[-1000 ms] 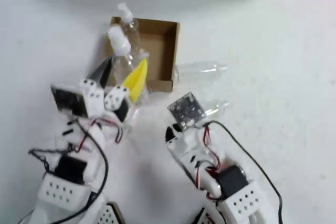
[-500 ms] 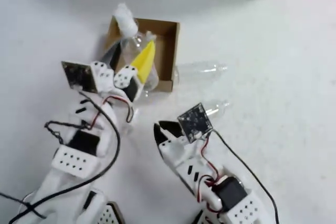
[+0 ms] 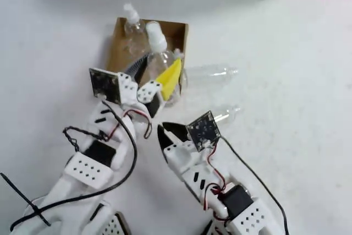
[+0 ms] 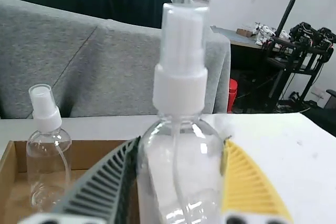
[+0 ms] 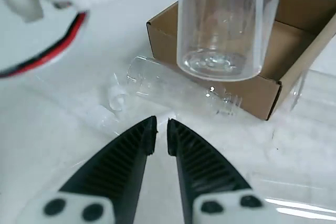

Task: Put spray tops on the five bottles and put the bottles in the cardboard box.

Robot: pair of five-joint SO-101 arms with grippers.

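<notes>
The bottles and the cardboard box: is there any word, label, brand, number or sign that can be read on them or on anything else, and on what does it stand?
None can be read.
The held bottle, the standing bottle in the cardboard box and the lying bottles on the table bear no print.
The circuit board on a wrist: any marks are too small to read.

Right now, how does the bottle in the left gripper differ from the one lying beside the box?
The held bottle wears a white spray top; the lying bottle has a bare neck. The held bottle is upright, the lying bottle on its side. The left gripper holds one over the cardboard box; the other rests free on the table. Both are clear.
</notes>
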